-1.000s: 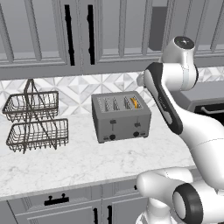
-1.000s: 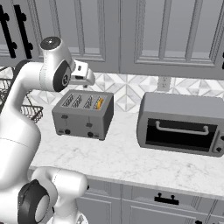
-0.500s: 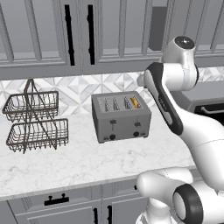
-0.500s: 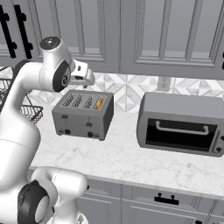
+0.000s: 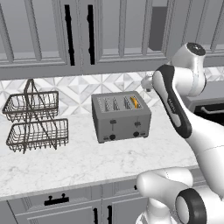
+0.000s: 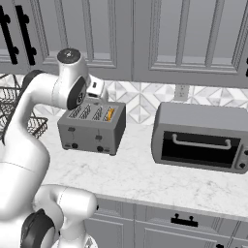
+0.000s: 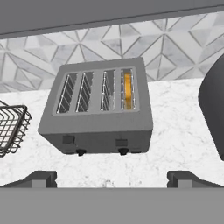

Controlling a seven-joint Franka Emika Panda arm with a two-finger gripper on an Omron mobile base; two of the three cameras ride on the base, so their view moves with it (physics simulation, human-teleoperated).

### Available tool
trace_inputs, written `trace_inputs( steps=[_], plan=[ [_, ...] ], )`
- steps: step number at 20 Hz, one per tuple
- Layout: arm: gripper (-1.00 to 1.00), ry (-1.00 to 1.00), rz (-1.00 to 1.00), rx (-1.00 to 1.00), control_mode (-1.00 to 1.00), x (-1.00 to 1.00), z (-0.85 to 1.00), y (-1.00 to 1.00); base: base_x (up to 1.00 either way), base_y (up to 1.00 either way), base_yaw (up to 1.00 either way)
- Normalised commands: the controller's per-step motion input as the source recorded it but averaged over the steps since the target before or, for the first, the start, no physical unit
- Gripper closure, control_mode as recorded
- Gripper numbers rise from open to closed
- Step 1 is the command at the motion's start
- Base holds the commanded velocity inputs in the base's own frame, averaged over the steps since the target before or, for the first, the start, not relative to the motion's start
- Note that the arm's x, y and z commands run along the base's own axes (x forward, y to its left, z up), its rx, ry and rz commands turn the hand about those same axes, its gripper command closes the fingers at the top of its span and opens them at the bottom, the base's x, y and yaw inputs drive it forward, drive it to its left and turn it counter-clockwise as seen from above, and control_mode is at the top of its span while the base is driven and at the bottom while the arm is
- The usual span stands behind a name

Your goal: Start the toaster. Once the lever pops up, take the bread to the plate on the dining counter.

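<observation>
The grey four-slot toaster (image 5: 121, 116) (image 6: 92, 128) (image 7: 98, 109) stands on the marble worktop by the tiled wall. The bread (image 7: 127, 89) (image 5: 135, 102) (image 6: 110, 114) sits upright in its rightmost slot, with a golden edge showing. The left black lever sits high on the front face and the right one lower, both above the two knobs. My gripper (image 7: 111, 177) (image 6: 97, 89) hovers open above and in front of the toaster, touching nothing; its dark fingertips (image 7: 41, 177) stand wide apart. The plate and the dining counter are out of view.
A two-tier black wire basket (image 5: 35, 120) (image 7: 11, 127) stands left of the toaster. A grey toaster oven (image 6: 201, 135) (image 7: 214, 105) sits to the right. Grey cabinets (image 5: 87, 35) hang above the worktop (image 5: 65, 162).
The hand has drifted slightly down and right toward the toaster. The jaws have stayed wide apart and the toaster and bread have not moved.
</observation>
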Motion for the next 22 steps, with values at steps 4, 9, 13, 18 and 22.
trace_inputs(
  steps=[4,9,13,18,22],
  plan=[
    [-1.0,0.0,0.0,0.0,-1.0,0.0,-0.34,0.0,0.0,0.0,0.0],
    [-1.0,0.0,0.0,0.0,-1.0,0.0,-0.29,0.0,0.0,0.0,0.0],
    [-1.0,0.0,0.0,0.0,-1.0,0.0,-0.24,0.0,0.0,0.0,0.0],
    [-1.0,0.0,0.0,0.0,-1.0,0.0,-0.16,0.0,0.0,0.0,0.0],
    [-1.0,0.0,0.0,0.0,-1.0,0.0,-0.04,0.0,0.0,0.0,0.0]
  ],
)
